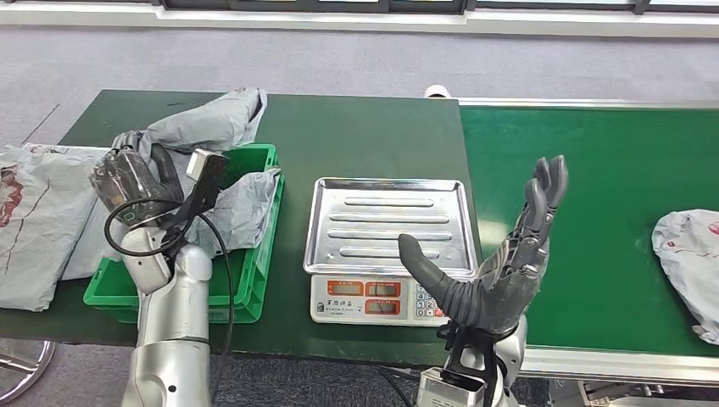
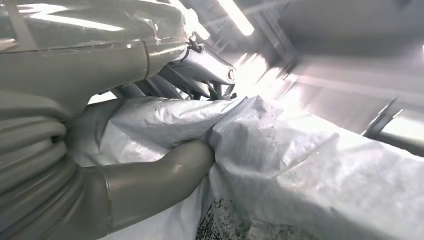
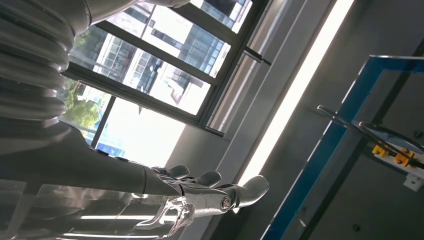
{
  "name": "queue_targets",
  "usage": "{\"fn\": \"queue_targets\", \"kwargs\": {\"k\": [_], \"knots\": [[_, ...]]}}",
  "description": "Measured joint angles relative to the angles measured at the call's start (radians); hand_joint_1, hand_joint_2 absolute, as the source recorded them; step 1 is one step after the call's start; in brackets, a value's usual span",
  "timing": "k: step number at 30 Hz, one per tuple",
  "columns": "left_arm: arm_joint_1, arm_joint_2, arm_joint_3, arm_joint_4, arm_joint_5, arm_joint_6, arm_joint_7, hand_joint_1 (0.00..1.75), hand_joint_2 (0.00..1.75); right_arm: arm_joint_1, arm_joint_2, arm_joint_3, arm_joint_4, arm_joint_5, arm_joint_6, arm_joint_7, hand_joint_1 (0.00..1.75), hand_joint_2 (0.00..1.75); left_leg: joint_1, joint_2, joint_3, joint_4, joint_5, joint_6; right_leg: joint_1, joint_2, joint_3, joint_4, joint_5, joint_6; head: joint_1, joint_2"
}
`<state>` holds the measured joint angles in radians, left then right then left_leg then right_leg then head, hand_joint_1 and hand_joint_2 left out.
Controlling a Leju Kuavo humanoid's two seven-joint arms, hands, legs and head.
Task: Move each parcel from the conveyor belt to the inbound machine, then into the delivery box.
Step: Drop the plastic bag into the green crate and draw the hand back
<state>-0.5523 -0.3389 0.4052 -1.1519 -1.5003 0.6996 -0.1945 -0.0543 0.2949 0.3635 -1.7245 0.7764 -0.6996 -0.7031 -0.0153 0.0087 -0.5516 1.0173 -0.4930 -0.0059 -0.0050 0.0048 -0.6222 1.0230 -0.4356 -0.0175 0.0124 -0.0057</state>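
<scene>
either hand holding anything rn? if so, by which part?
Left hand grips a grey parcel over the green box, bunching its plastic near one end between thumb and fingers. Right hand is open, fingers up, holding nothing.

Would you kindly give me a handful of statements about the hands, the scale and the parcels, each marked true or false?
1. The left hand grips a grey parcel over the green crate. True.
2. The scale's metal tray has a parcel lying on it. False: the tray is bare.
3. The right hand is raised with fingers spread and holds nothing. True.
4. The conveyor belt carries no parcels. False: a grey parcel lies at its right edge in the head view.
5. The right hand is pressing the scale's buttons. False: it is held up in front of the scale, palm open.
</scene>
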Motion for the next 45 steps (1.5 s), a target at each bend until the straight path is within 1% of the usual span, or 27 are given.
{"fn": "queue_targets", "kwargs": {"k": [2,5,7,9,11,14,16,18,20,21,24,25,26,28,30,31,34,36,38,40,42,44,45], "knots": [[-0.006,0.004,-0.004,0.061,-0.031,0.0,0.059,1.75,1.75,0.0,0.0,0.0,0.002,-0.001,0.0,0.0,0.0,1.75,0.0,0.0,0.0,0.0,0.0,0.0,0.0,0.0,0.0,0.0,0.0,0.0,0.0,0.0],[-0.018,0.016,-0.013,0.144,-0.045,0.0,0.111,1.75,1.75,0.0,0.0,0.0,0.004,-0.004,0.0,0.0,0.0,1.75,0.0,0.0,0.0,0.0,0.0,0.0,0.0,0.0,0.0,0.0,0.0,0.0,0.0,0.0],[-0.03,0.026,-0.019,0.191,-0.045,0.0,0.13,1.34,1.75,0.0,0.0,0.0,0.005,-0.007,0.0,0.0,0.0,1.75,0.0,0.0,0.0,0.0,0.0,0.0,0.0,0.0,0.0,0.0,0.0,0.0,0.0,0.0],[-0.04,0.036,-0.021,0.233,-0.046,0.0,0.148,0.46,1.75,0.0,0.0,0.0,0.008,-0.007,0.0,0.0,0.0,1.75,0.0,0.0,0.0,0.0,0.0,0.0,0.0,0.0,0.0,0.0,0.0,0.0,0.0,0.0],[-0.044,0.045,-0.022,0.26,-0.045,0.0,0.159,0.0,1.75,0.0,0.0,0.0,0.011,-0.008,0.0,0.0,0.0,1.75,0.0,0.0,0.0,0.0,0.0,0.0,0.0,0.0,0.0,0.0,0.0,0.0,0.0,0.0],[-0.043,0.052,-0.022,0.269,-0.035,0.001,0.153,0.0,1.75,0.0,0.0,0.0,0.017,-0.009,0.0,0.0,0.0,1.75,0.0,0.0,0.0,0.0,0.0,0.0,0.0,0.0,0.0,0.0,0.0,0.0,0.0,0.0],[-0.039,0.055,-0.022,0.253,-0.017,0.001,0.127,0.0,1.75,0.001,0.0,-0.002,0.021,-0.009,0.0,0.0,0.0,1.75,0.0,0.0,0.0,0.0,0.0,0.0,0.0,0.0,0.0,0.0,0.0,0.0,0.0,0.0],[-0.033,0.055,-0.021,0.221,0.006,0.002,0.086,0.0,0.87,0.002,0.0,-0.006,0.025,-0.012,0.0,0.0,0.0,1.75,0.0,0.0,-0.001,0.0,0.0,0.0,0.0,0.0,0.0,0.0,0.0,0.0,0.0,0.0],[-0.029,0.05,-0.008,0.18,0.055,0.002,0.008,0.0,0.0,0.002,0.0,-0.01,0.031,-0.014,0.0,0.0,0.0,1.75,0.0,0.0,-0.001,0.0,0.0,0.0,0.0,0.0,0.0,0.0,0.0,0.0,0.0,0.0],[-0.028,0.045,0.008,0.159,0.098,0.002,-0.057,0.0,0.0,0.002,0.0,-0.012,0.034,-0.014,0.0,0.0,0.0,1.75,0.0,0.0,-0.001,0.0,0.0,0.0,0.0,0.0,0.0,0.0,0.0,0.0,0.0,0.0],[-0.035,0.028,0.09,0.103,0.287,0.003,-0.306,0.0,0.0,0.003,0.0,-0.017,0.045,-0.014,0.0,0.0,0.0,1.75,0.0,0.0,-0.001,0.0,0.0,0.0,0.0,0.0,0.0,0.0,0.0,0.0,0.0,0.0],[-0.038,0.024,0.118,0.088,0.359,0.003,-0.376,0.0,0.0,0.003,0.0,-0.019,0.048,-0.013,0.0,0.0,0.0,1.75,0.0,0.001,-0.001,0.0,0.0,0.0,0.0,0.0,0.0,0.0,0.0,0.0,0.0,0.0],[-0.038,0.021,0.138,0.07,0.435,0.003,-0.43,0.0,0.0,0.004,0.0,-0.022,0.052,-0.013,0.0,0.0,0.0,1.75,0.0,0.001,-0.001,0.0,0.0,0.0,0.0,0.0,0.0,0.0,0.0,0.0,0.0,0.0],[-0.026,0.013,0.148,0.02,0.613,0.003,-0.488,0.0,0.0,0.006,0.0,-0.033,0.061,-0.017,0.0,0.001,0.0,1.75,0.0,0.0,0.0,0.0,0.0,0.0,0.0,0.0,-0.001,0.0,0.0,0.0,0.0,0.0],[0.008,0.006,0.101,-0.033,0.824,0.0,-0.503,0.0,0.0,0.007,0.0,-0.046,0.078,-0.046,0.0,0.001,0.0,1.75,0.0,0.0,0.0,0.0,0.0,0.0,0.0,0.0,0.0,0.0,0.0,0.0,0.0,0.0],[0.032,0.007,0.051,-0.061,0.935,-0.006,-0.504,0.0,0.0,0.007,0.0,-0.051,0.095,-0.084,0.0,0.001,0.0,1.75,0.0,-0.001,0.0,0.0,0.0,0.0,0.0,0.0,0.0,0.0,0.0,0.0,0.0,0.0],[0.125,0.032,-0.173,-0.185,1.231,-0.063,-0.508,0.0,0.0,0.005,-0.008,-0.065,0.172,-0.253,0.0,0.002,0.0,1.75,0.0,-0.002,-0.001,0.0,0.0,0.0,0.0,-0.001,0.0,0.0,0.0,0.0,0.0,0.0],[0.179,0.056,-0.313,-0.285,1.342,-0.132,-0.509,0.0,0.87,0.005,-0.016,-0.088,0.225,-0.316,0.0,0.003,0.0,1.75,0.0,-0.003,-0.002,0.0,0.0,0.0,0.0,-0.001,0.0,0.0,0.0,0.0,0.0,0.0],[0.226,0.073,-0.417,-0.371,1.394,-0.208,-0.509,0.0,1.75,0.0,-0.025,-0.119,0.272,-0.317,-0.001,0.003,0.0,1.75,0.0,-0.003,-0.002,0.0,-0.001,0.001,0.0,-0.001,0.0,-0.001,0.0,0.0,0.0,0.0],[0.271,0.081,-0.5,-0.445,1.418,-0.289,-0.509,0.0,1.75,-0.011,-0.031,-0.171,0.323,-0.258,-0.001,0.002,0.0,1.75,-0.001,-0.003,-0.002,0.0,-0.001,0.001,0.0,-0.001,0.0,-0.001,0.0,0.0,0.0,0.0],[0.308,0.087,-0.574,-0.501,1.425,-0.362,-0.509,0.0,1.75,-0.031,-0.031,-0.257,0.378,-0.142,-0.001,0.012,0.0,1.75,-0.001,-0.003,-0.002,0.0,-0.001,0.002,0.0,-0.002,0.0,-0.001,0.0,0.001,0.0,0.0],[0.333,0.091,-0.642,-0.533,1.425,-0.415,-0.509,0.0,1.75,-0.061,-0.033,-0.361,0.439,-0.009,-0.001,0.061,0.0,1.75,-0.001,-0.004,-0.002,0.0,-0.001,0.002,0.0,-0.003,0.0,-0.002,-0.001,0.001,0.0,0.0],[0.343,0.093,-0.673,-0.542,1.425,-0.436,-0.508,0.0,1.75,-0.079,-0.037,-0.41,0.473,0.055,-0.001,0.104,0.0,1.75,-0.001,-0.004,-0.002,0.0,-0.001,0.002,-0.001,-0.003,0.0,-0.002,0.0,0.001,0.0,0.0]]}}
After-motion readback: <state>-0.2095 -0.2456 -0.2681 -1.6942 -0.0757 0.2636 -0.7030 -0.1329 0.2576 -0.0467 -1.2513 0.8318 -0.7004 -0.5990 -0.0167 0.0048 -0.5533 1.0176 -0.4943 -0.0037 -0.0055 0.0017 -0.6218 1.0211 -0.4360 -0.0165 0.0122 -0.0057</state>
